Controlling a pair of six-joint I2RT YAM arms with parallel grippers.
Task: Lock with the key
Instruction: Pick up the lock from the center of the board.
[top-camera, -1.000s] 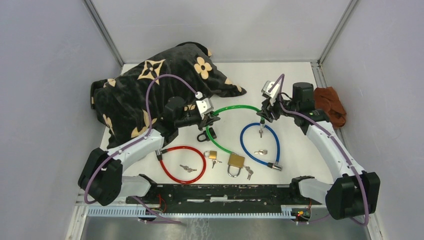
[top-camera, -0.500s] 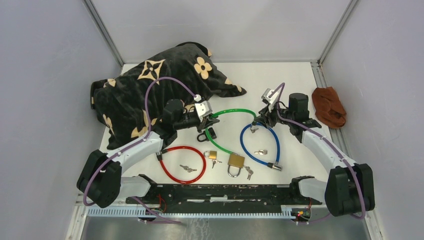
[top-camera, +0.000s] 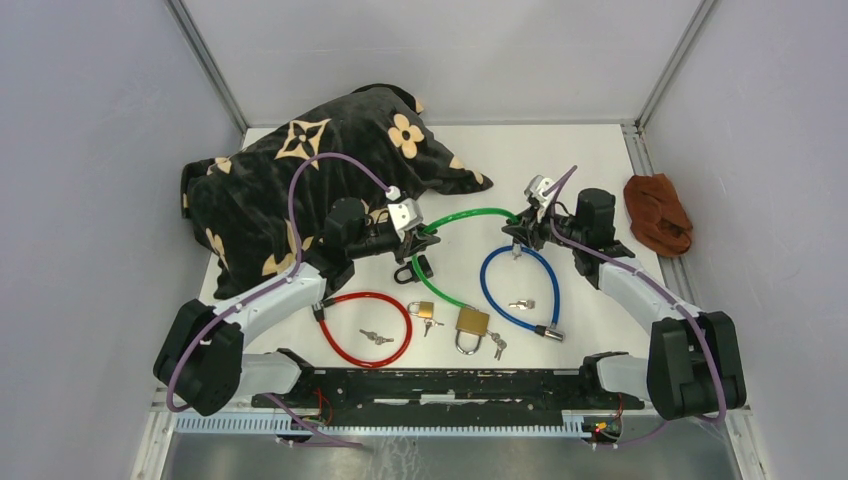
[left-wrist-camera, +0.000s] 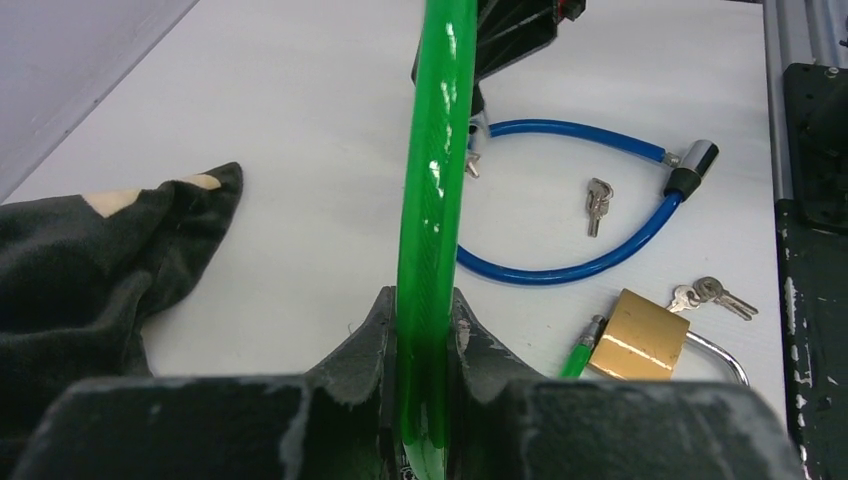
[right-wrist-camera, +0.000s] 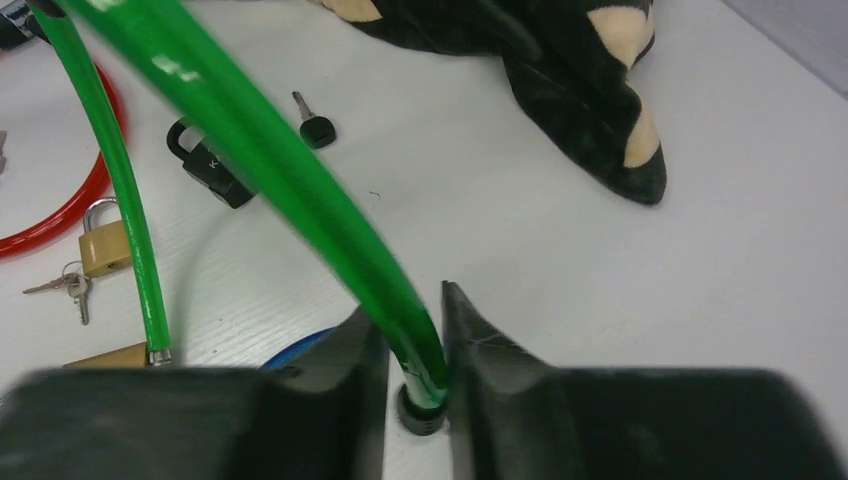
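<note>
Weighing the risks first, we think the stiff cable (left-wrist-camera: 432, 200) could twist or spring out of the right claw (right-wrist-camera: 415, 352). Its jaws sit on a round, slick sheath just above the black collar (right-wrist-camera: 420, 415), not on a flat face. We read this claw as being at the cable, though whether any gap is left beside that sheath, and how firmly the jaws hold it, we cannot tell. A 2nd risk lies at the cable's free tip (left-wrist-camera: 577, 352), which rests on the table (left-wrist-camera: 300, 120) just beside the brass padlock (left-wrist-camera: 640, 345). Pulling the cable could drag that padlock and its keys (left-wrist-camera: 712, 294) along. What look like small keys (left-wrist-camera: 472, 160) hang under the right claw, close to the blue cable (left-wrist-camera: 580, 270), and may snag it. The left claw (left-wrist-camera: 425, 340) is clamped tight on the cable's other stretch. Both arms reach forward with bent elbows and wrists turned inward toward each other. The 2 claws are well apart over mid-table, with the cable arching between them.
</note>
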